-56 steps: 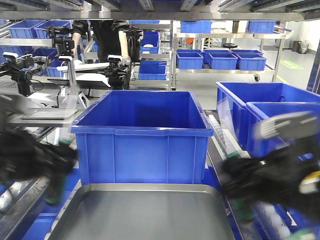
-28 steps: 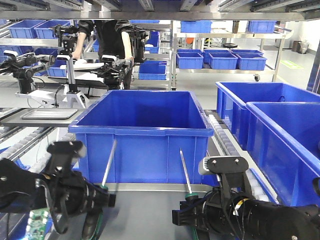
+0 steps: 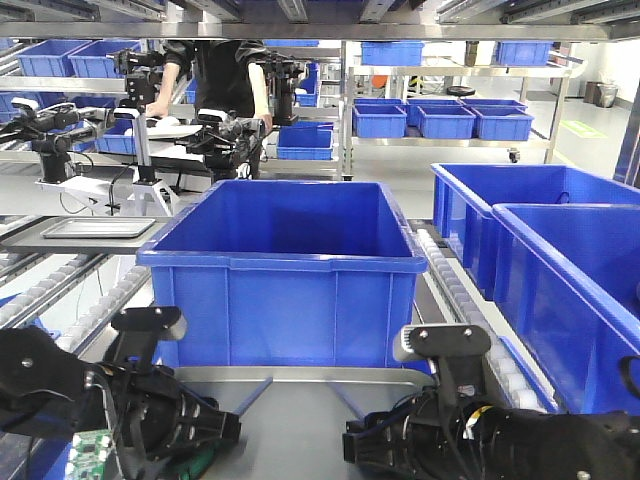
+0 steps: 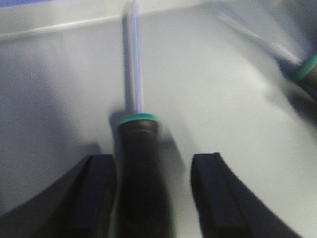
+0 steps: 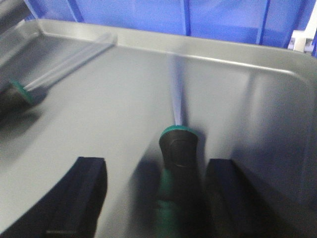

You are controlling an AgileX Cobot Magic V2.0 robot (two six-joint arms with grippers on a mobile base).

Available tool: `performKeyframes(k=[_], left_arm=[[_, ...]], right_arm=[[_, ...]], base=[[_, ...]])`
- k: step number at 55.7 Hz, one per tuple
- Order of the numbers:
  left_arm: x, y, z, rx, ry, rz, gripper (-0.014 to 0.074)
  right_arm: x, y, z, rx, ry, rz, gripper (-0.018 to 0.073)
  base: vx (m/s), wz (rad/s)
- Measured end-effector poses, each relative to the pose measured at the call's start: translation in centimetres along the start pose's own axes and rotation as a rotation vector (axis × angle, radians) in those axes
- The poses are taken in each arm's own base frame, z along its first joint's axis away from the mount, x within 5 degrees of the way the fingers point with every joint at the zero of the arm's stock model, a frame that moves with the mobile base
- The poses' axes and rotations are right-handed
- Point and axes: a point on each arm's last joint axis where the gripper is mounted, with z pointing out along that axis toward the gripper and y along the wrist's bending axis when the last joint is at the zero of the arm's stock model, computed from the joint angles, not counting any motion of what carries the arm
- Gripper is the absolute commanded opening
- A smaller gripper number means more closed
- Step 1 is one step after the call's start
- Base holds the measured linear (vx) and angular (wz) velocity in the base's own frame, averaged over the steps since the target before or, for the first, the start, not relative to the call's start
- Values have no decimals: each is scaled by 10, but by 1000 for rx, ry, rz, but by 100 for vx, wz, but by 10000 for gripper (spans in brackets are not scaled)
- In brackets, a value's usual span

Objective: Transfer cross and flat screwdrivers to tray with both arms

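Both black grippers hang low over the grey tray [image 3: 300, 432]. The left gripper [image 3: 215, 430] [image 4: 153, 161] is open. One screwdriver [image 4: 140, 144] lies between its fingers, close to the left finger, with its shaft pointing away across the tray floor [image 4: 223, 114]. The right gripper [image 3: 360, 445] [image 5: 156, 166] is also open. The other screwdriver [image 5: 181, 148] lies between its fingers, nearer the right one. Both tools are motion-blurred. Their shafts [image 3: 252, 395] [image 3: 345, 400] slant low over the tray. Each wrist view also catches the other screwdriver [image 4: 304, 69] [image 5: 20, 91] at its edge.
A deep blue bin [image 3: 285, 270] stands right behind the tray's far rim [image 5: 198, 52]. Two more blue bins [image 3: 560, 250] are at the right. Roller conveyors [image 3: 60, 310] run along both sides. Another robot station and a person [image 3: 215, 80] are in the background.
Half a second ago both screwdrivers were held with shafts pointing steeply up. Now the shafts have dropped low toward the tray and both jaws stand apart around the handles.
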Motion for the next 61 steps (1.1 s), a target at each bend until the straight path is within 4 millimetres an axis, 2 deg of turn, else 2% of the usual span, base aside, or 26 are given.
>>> performKeyframes(k=[13,19,25,37,46,49,53,56,61], left_arm=[[-23,-17,-61,-16,-278,46,489],[-28,-22,-82,-18,-362,58,489],[-29,-24,-89,-19,-393,63,489],[-30,-24,-89,-19,-393,61,489],[-29,-23,-90,-34,-393,86,456],[-23,-22,-95,-54,-396,113,421],[-6,-20,-106,-81,-419,99,339],[10,-16,-115,-109,-449,87,281],[49,-7,-131,-153,-506,53,171]], right_arm=[[-28,7,-43,-32,-214,-4,523],[-35,9,-56,-40,-278,-4,523],[-36,9,-58,-41,-286,-4,523],[-36,9,-58,-42,-285,-4,523],[-36,9,-58,-42,-285,-4,523],[-36,9,-58,-42,-285,-4,523],[-36,9,-58,-42,-285,-4,523],[-36,9,-58,-42,-285,-4,523],[-36,9,-58,-42,-285,-4,523]], base=[[0,0],[0,0],[0,0],[0,0],[0,0],[0,0],[0,0],[0,0],[0,0]])
